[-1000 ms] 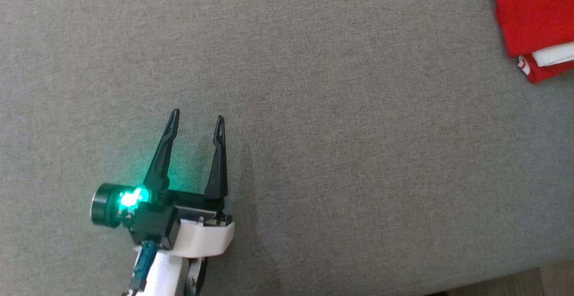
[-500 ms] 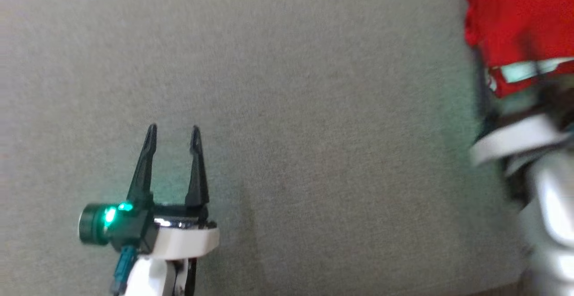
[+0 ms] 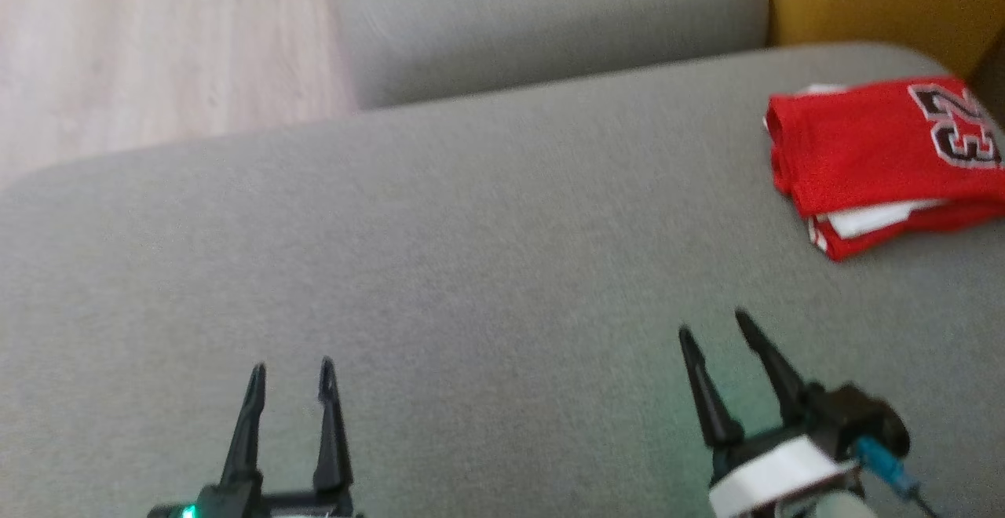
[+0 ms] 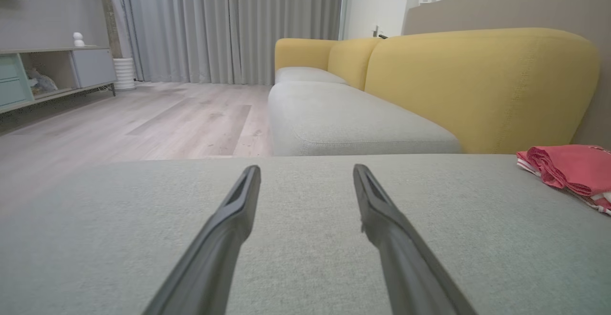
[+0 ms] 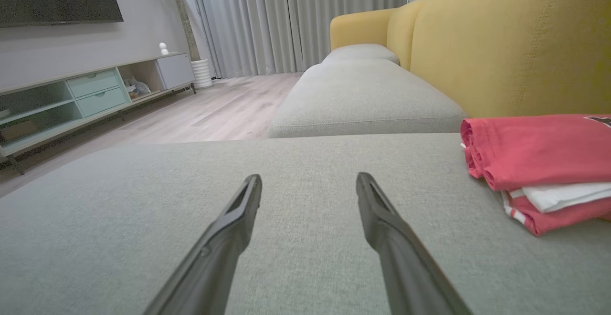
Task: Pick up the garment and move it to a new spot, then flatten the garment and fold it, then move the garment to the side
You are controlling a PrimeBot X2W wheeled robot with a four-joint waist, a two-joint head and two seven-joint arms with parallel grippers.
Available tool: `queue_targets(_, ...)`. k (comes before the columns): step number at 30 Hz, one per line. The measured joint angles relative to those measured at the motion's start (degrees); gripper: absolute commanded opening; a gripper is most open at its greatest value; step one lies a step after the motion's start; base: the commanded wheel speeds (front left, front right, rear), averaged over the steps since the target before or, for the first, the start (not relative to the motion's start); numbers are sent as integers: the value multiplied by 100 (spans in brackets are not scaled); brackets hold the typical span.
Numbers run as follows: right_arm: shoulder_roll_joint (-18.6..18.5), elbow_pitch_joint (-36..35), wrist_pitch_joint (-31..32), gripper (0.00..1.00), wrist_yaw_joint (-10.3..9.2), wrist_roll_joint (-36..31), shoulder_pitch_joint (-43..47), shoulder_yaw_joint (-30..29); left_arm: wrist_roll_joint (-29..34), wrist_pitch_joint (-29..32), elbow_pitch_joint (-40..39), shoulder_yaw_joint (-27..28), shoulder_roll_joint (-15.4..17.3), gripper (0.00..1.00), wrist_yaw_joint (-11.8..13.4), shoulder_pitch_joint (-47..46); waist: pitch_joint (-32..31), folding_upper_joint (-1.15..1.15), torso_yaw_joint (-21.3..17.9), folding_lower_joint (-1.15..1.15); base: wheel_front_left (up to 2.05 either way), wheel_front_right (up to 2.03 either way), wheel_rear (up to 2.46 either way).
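The garment (image 3: 879,161), a red jersey with a black-and-white number and white trim, lies folded at the far right of the grey sofa seat (image 3: 471,251). It shows again as the garment (image 4: 570,172) at the right edge of the left wrist view and as the garment (image 5: 539,164) to the right of the fingers in the right wrist view. My right gripper (image 3: 714,326) stands open near the front right, a good way short of the garment and holding nothing. At the front left my left gripper (image 3: 292,369) is open too, nothing between its fingers.
A yellow backrest (image 5: 515,47) rises behind the seat. Another grey seat cushion (image 4: 343,119) adjoins at the far side. Pale wooden floor (image 3: 157,47) lies beyond the seat's left edge, with a low cabinet (image 5: 71,100) and grey curtains (image 4: 229,24) further off.
The head camera has tilted up, so the seat's far edge, the floor and more of the garment have come into view. My right gripper has come off the garment and stands open, away from it.
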Motion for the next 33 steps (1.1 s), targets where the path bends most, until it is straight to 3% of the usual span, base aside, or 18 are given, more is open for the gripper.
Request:
queue_targets(10, 156, -10, 0, 100, 0, -113, 257, -322, 100, 0, 21, 104, 8, 100, -131, 366, -483, 0, 309, 2, 0, 0, 0)
queue_targets(21, 245, 41, 0, 100, 0, -135, 271, -424, 121, 0, 37, 180, 10, 100, -177, 369, -579, 0, 292, 3, 0, 0, 0)
queue_targets(22, 247, 41, 0, 0, 0, -168, 277, -425, 121, 0, 37, 185, 10, 0, -176, 370, -587, 0, 281, 3, 0, 0, 0)
queue_targets(33, 244, 493, 76, 0, 0, 201, 583, -435, -265, 82, 497, 164, 16, 0, -187, 532, -564, 0, 281, 3, 0, 0, 0)
